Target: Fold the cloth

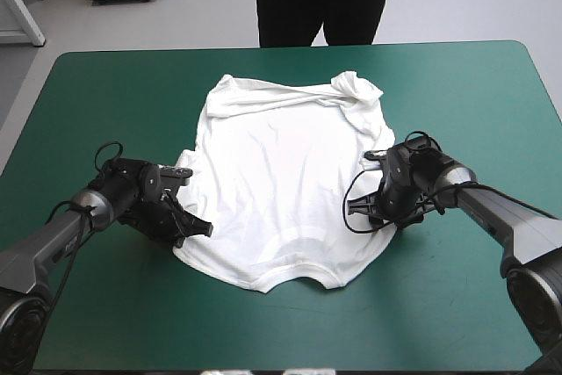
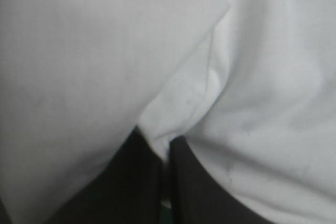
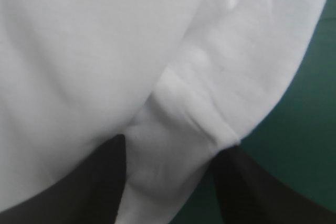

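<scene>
The white short-sleeved T-shirt [image 1: 281, 182] is lying spread out pretty flat in the middle of the teal-green covered bench [image 1: 114, 85], well clear of every edge. Its far right corner is bunched up and flipped over on itself. The rest is mostly smooth with a few soft wrinkles.

The left pincer [image 1: 195, 226] sits low at the shirt's left edge, toward the near end. The right pincer [image 1: 364, 208] is at the right edge, roughly opposite. Both are right up against the fabric.

In the left wrist view, the left pincer [image 2: 157, 136] is clenched on the T-shirt. Its two black fingers [image 2: 136, 182] are nearly together, with a thin pleat of white cloth pinched in the narrow gap.

In the right wrist view, the right pincer [image 3: 178, 142] is released. Its black fingers [image 3: 100, 182] stand well apart, and a folded bit of the shirt's edge lies between them. A strip of bench shows just beside that edge, on the outer side of the shirt.
</scene>
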You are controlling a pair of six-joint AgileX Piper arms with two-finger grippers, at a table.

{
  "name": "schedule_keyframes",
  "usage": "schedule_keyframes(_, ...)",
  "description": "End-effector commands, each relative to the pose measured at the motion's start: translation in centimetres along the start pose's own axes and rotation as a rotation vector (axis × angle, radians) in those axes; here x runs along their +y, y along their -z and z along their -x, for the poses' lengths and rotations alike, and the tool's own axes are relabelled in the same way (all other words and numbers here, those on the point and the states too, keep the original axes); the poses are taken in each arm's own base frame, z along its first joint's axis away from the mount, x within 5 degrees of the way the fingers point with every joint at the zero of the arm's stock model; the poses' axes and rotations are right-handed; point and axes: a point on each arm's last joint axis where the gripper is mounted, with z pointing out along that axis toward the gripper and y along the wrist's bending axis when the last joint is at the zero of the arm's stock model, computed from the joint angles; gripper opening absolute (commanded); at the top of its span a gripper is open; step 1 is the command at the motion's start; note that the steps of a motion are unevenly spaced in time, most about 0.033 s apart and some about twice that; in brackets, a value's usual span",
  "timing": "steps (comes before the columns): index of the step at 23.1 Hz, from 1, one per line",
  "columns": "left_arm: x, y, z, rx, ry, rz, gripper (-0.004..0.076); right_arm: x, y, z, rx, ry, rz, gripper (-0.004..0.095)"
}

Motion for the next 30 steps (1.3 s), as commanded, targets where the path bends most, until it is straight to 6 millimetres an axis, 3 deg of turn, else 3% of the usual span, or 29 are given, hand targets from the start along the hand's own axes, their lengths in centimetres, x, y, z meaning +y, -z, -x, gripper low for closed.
schedule_keyframes(1, -0.9, -1.2, 0.0, 0.008, 0.054, -0.072, -0.0009, 0.4, -0.9, -0.3, 0.04, -0.013, 0.032, 0.0211)
schedule_keyframes(3, -0.9, -1.2, 0.0, 0.008, 0.059, -0.079, -0.0009, 0.4, -0.8, -0.5, 0.048, -0.011, 0.032, -0.0019)
schedule_keyframes(7, -1.3, -1.2, 0.1, 0.005, 0.054, -0.114, -0.0009, 0.3, -0.7, -0.6, 0.062, 0.009, 0.028, -0.0017)
schedule_keyframes(9, -1.5, -0.5, 0.3, -0.015, 0.041, -0.14, -0.0009, 0.2, 0.6, -0.8, 0.023, 0.013, 0.037, -0.0017)
schedule_keyframes(11, -1.8, 1.4, 0.9, -0.072, 0.018, -0.151, -0.0009, 0.1, 2.8, -1.0, -0.046, 0.013, 0.057, -0.0017)
schedule_keyframes(15, -2.4, 8.6, 2.2, -0.267, -0.04, -0.162, -0.0009, -0.5, 10.3, -1.7, -0.258, 0.041, 0.078, -0.0017)
schedule_keyframes(18, -3.2, 16.7, 2.9, -0.514, -0.087, -0.181, -0.0009, -1.2, 19.0, -2.3, -0.541, 0.066, 0.101, -0.0017)
schedule_keyframes(23, -4.1, 27.8, 1.8, -0.809, -0.16, -0.194, -0.0009, -2.2, 30.3, -4.3, -0.905, 0.133, 0.134, -0.0017)
schedule_keyframes(30, -4.7, 37.7, -2.1, -1.164, -0.23, -0.194, -0.0009, -3.1, 38.6, -7.0, -1.224, 0.175, 0.165, -0.0017)
